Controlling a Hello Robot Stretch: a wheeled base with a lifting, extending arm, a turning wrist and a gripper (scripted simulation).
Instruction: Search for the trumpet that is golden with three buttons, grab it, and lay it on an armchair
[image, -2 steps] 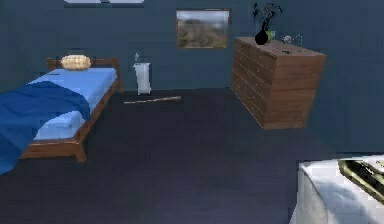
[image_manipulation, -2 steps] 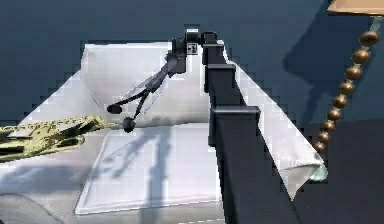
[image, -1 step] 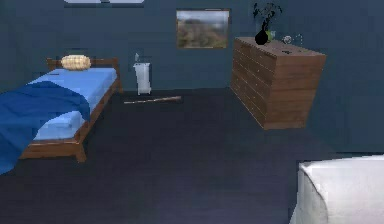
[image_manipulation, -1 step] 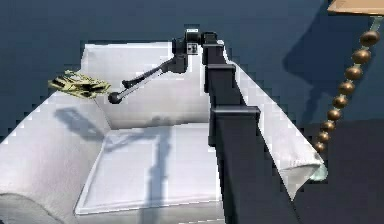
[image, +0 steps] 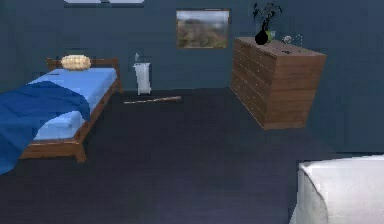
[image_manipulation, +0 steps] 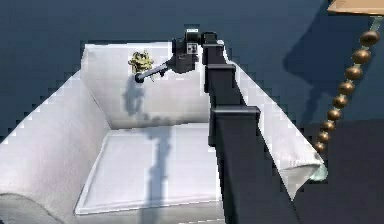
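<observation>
At upper left, above the white armchair's (image_manipulation: 60, 135) seat, the gripper (image_manipulation: 152, 72) holds the golden trumpet (image_manipulation: 140, 60) at its fingertips.

The trumpet (image_manipulation: 142, 61) looks like shiny gold metal. The white armchair (image_manipulation: 128, 172) looks soft and smooth. The dresser (image: 282, 82) is brown wood.

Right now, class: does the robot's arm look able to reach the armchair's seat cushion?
Probably yes. The arm extends above the seat cushion, its gripper near the backrest with a golden thing at its far end. The cushion below looks bare.
</observation>
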